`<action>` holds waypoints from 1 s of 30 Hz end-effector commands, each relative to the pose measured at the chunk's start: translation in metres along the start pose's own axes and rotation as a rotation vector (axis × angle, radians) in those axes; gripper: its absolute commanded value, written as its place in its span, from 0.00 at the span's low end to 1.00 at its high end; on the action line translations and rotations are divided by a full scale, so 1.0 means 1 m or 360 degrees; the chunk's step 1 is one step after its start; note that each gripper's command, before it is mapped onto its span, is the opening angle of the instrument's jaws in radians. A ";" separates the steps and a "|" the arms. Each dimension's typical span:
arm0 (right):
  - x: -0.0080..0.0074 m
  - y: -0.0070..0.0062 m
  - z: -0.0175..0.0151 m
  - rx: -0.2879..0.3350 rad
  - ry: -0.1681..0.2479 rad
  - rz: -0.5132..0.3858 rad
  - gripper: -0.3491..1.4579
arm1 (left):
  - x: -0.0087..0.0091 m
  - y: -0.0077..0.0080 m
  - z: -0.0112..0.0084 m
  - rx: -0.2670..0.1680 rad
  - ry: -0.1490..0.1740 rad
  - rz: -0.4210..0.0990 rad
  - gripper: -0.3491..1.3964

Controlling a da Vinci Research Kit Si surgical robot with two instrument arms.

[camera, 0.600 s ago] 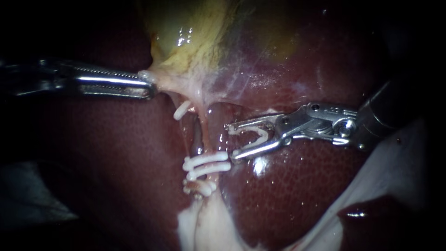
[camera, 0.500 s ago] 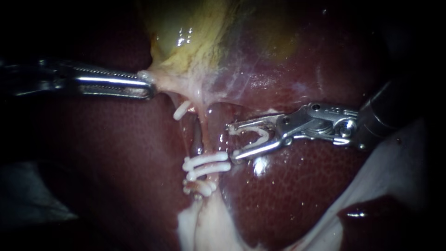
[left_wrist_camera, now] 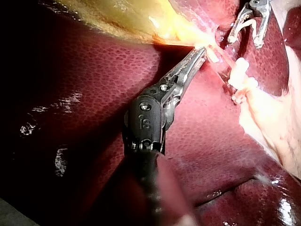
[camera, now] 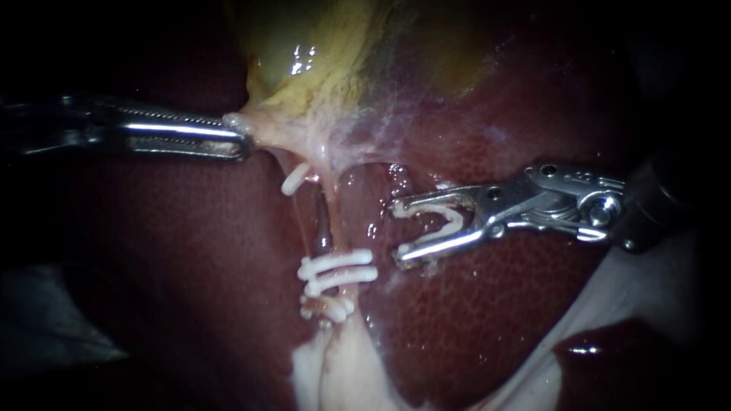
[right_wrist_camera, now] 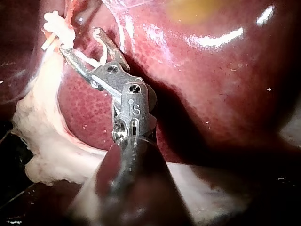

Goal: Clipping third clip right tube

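Backed off since half a second ago: the right instrument (camera: 397, 234) has slid along its own shaft line away from the tubes, so its lower jaw tip, which sat against the ends of the placed clips (camera: 339, 266), now stands clear of them. Its jaws are spread wide and carry a white loaded clip (camera: 454, 221), which is open in a U and seated against both inner faces. The right tube (camera: 337, 221) lies straight ahead of the open mouth, just beyond the jaw tips and not yet between them. Its long axis runs from the gallbladder (camera: 320, 68) neck down to the placed clips, crosswise to the jaws. Judging by that, a straight advance would straddle the bare stretch on the gallbladder side of those clips. The left instrument (camera: 245, 143) is clamped on the pale neck of the gallbladder and holds the tubes taut. It sits near the tube's upper end, but only the right instrument faces the tube squarely. A thinner tube on the far side of the right tube carries one clip (camera: 295, 180) of its own. Liver (camera: 472, 320) lies under the jaws. Both wrist housings bear stamped marks, not transcribed here, and no other label or writing shows.
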 end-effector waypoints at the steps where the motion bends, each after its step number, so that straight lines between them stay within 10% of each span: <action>1: 0.0001 0.0000 0.0003 -0.0012 0.0005 -0.0002 0.45 | 0.0000 0.0000 0.0000 0.0001 0.0000 0.0000 0.00; 30: 0.0028 0.0023 0.0055 -0.0061 0.0063 0.0075 0.45 | 0.0000 -0.0001 0.0000 0.0000 0.0000 0.0000 0.00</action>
